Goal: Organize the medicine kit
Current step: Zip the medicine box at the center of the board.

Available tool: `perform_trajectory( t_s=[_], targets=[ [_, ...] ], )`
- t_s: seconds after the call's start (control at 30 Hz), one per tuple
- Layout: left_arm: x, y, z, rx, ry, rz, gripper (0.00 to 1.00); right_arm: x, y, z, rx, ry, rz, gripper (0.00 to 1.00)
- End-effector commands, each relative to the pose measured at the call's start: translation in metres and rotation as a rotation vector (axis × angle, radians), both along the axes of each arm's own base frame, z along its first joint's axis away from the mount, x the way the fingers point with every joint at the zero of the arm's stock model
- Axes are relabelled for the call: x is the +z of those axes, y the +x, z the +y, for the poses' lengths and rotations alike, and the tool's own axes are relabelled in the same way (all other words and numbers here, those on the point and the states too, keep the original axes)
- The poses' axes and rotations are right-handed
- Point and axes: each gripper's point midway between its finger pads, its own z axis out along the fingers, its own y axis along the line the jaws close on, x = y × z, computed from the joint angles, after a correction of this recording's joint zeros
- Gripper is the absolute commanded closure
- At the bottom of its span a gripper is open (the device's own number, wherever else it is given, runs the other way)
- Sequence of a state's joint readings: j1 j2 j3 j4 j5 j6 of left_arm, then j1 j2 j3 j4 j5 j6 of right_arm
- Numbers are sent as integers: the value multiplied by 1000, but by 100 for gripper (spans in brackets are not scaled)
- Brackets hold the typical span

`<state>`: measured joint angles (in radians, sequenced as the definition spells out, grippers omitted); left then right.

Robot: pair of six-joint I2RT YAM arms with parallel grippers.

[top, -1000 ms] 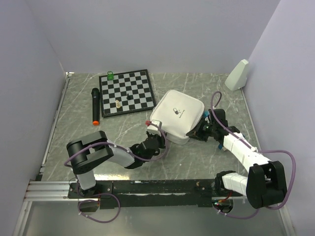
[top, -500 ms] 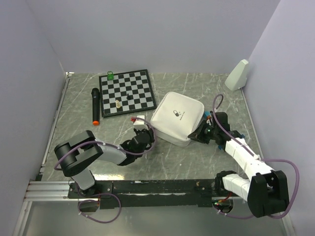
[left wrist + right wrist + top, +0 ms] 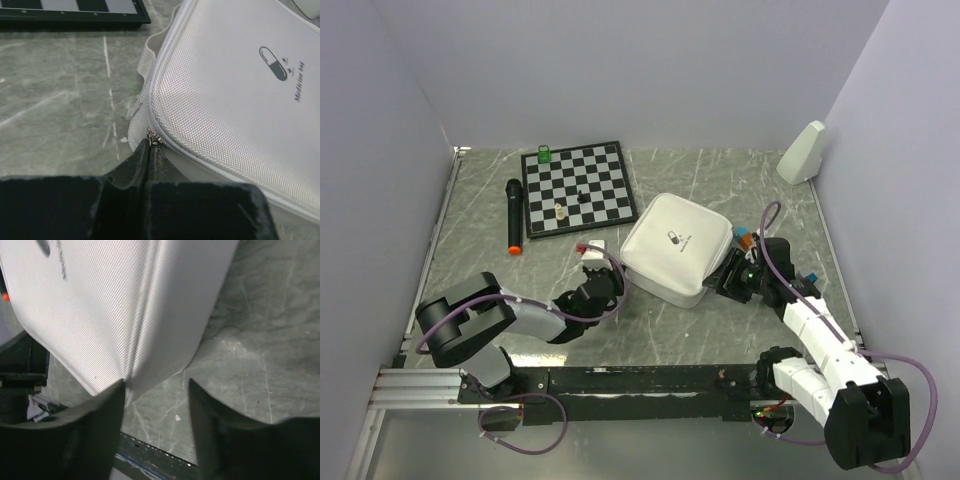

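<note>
Grey table (image 3: 720,180), left end effector (image 3: 150,146) closed, seemingly on medicine kit (image 3: 235,100) zipper (image 3: 153,136)

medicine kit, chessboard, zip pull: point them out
medicine kit (image 3: 670,252), top external, lid by the pill logo
chessboard (image 3: 602,170), top external, bare squares far right
zip pull (image 3: 153,138), left wrist, metal tab at kit corner

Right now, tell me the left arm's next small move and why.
Probably draw the zipper pull a short way along the seam of the medicine kit with the left gripper: its fingers meet on the pull at the kit's corner, and the open right gripper sits at the opposite edge.
</note>
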<state>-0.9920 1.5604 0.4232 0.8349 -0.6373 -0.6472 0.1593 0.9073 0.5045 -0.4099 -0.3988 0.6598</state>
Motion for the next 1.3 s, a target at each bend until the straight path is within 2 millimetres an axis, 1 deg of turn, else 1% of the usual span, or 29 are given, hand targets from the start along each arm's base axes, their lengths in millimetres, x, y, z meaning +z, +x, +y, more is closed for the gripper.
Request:
perform_trajectory(
  t_s=[0.0,0.03,0.1,0.13,0.33,0.47,0.5,0.53,0.67,0.73,0.8,0.87,1.0,1.1,1.27],
  targets=[
    [3,3,29,138,74,-50,99,4,4,-15,-39,-71,-6,32],
    [3,0,28,131,78,-52,99,3,4,-16,-41,-78,0,29],
    [1,-10,23,107,85,-54,99,4,9,-16,-42,-79,2,26],
    [3,-14,21,103,82,-56,99,5,11,-15,-38,-78,-2,25],
    [-5,-46,4,29,81,-41,99,6,29,-13,-34,-85,4,24],
    [-8,-63,-17,-50,62,-36,99,14,41,-7,-24,-62,-21,24],
    [-8,-68,-25,-76,62,-39,99,16,43,-8,-29,-64,-26,24],
    [-8,-73,-38,-111,61,-43,99,21,44,-8,-30,-64,-33,24],
    [-4,-86,-77,-200,69,-69,99,29,38,-11,-43,-73,-32,24],
    [-1,-88,-92,-232,62,-82,99,30,32,-13,-53,-87,-24,24],
    [-1,-89,-104,-258,67,-89,99,31,25,-18,-63,-109,-13,24],
    [-1,-89,-111,-275,70,-98,99,32,16,-20,-60,-121,-3,24],
    [1,-89,-123,-302,65,-108,99,30,3,-13,-47,-66,15,27],
    [1,-91,-132,-321,59,-110,99,27,0,-5,-37,-25,32,29],
    [1,-91,-147,-357,69,-126,99,22,-1,6,-17,24,54,30]
  ],
)
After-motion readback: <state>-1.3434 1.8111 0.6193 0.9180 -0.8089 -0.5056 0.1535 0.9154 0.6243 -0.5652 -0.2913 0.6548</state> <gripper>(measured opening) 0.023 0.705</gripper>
